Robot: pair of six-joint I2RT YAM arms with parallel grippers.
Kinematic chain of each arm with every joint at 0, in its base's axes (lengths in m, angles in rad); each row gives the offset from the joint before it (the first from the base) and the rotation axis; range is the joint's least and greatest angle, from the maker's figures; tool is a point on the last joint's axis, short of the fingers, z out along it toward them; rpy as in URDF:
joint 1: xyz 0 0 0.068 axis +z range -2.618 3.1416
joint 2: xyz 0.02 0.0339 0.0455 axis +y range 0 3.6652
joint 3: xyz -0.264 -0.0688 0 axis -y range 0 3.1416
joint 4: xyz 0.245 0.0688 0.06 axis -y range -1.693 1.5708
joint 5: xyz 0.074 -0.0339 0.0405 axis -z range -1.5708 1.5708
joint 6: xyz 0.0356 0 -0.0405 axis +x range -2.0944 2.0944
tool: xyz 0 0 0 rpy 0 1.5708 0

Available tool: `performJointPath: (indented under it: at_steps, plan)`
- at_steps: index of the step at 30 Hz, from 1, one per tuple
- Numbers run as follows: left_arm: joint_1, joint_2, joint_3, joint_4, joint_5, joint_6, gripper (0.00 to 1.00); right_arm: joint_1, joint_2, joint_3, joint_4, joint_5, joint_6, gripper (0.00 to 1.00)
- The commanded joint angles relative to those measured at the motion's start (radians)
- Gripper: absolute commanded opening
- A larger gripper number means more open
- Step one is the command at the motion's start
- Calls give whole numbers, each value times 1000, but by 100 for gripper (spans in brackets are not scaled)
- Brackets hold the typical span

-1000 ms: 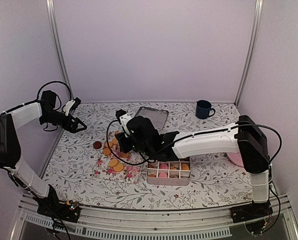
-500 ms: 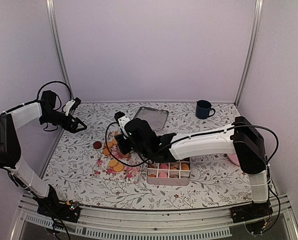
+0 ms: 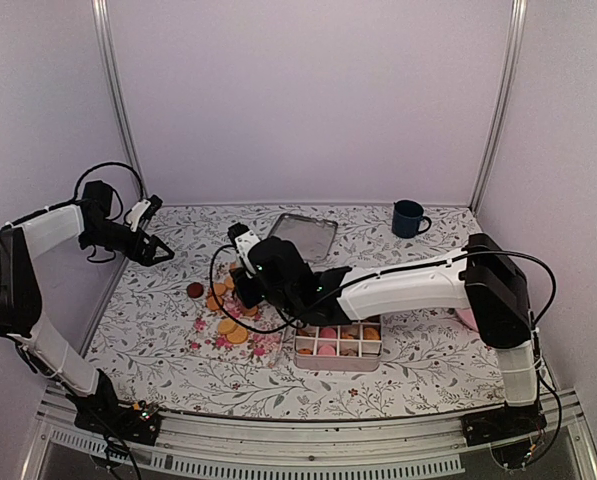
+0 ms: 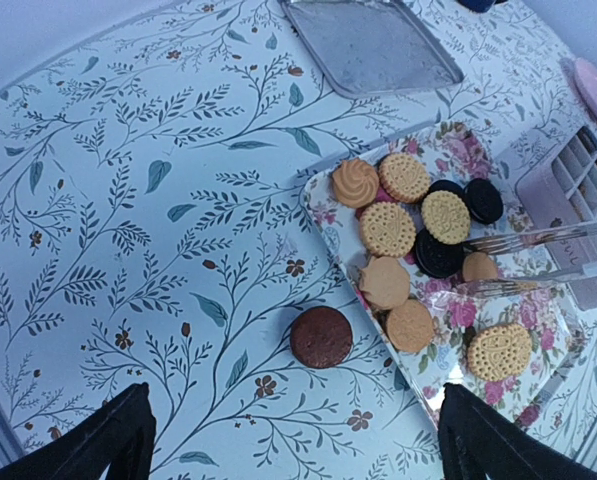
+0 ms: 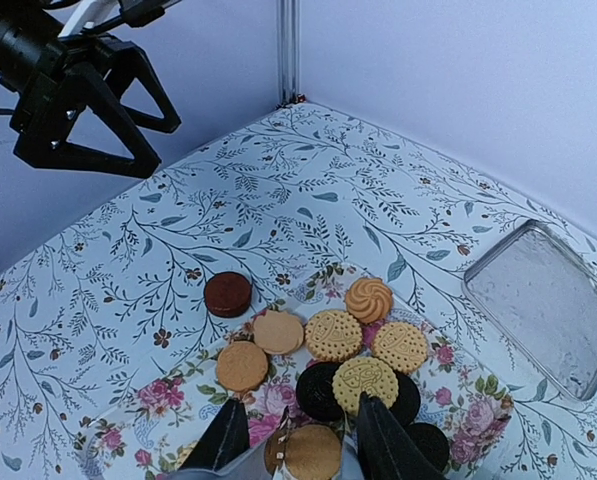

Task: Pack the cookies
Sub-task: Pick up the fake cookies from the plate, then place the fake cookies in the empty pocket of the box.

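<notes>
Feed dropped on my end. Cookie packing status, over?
Left tool open, aside. Right tool straddles a golden cookie at the floral tray, grip unclear. Box part filled. Brown cookie off the tray; nothing blocking.

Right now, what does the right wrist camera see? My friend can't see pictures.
The right pincer is over a flowery plate of round cookies, with one golden cookie between its fingers, though whether it is gripped is unclear. A brown cookie lies alone on the leafy tablecloth. The left pincer is open at top left, and a metal tray sits at right.
</notes>
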Motion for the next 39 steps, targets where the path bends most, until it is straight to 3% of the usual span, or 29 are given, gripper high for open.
performJointPath:
  at_steps: [1,11,25,39]
  plan:
    - [8,7,2,13,20,-7,99,5,-64,-32,10,29,-13,29]
    - [10,11,11,14,-1,-7,99,5,-410,-260,-28,-55,31,28]
    - [9,30,14,26,16,-30,99,4,-966,-585,-508,-24,307,28]
    - [7,40,27,14,42,-43,99,5,-1024,-638,-601,49,334,29]
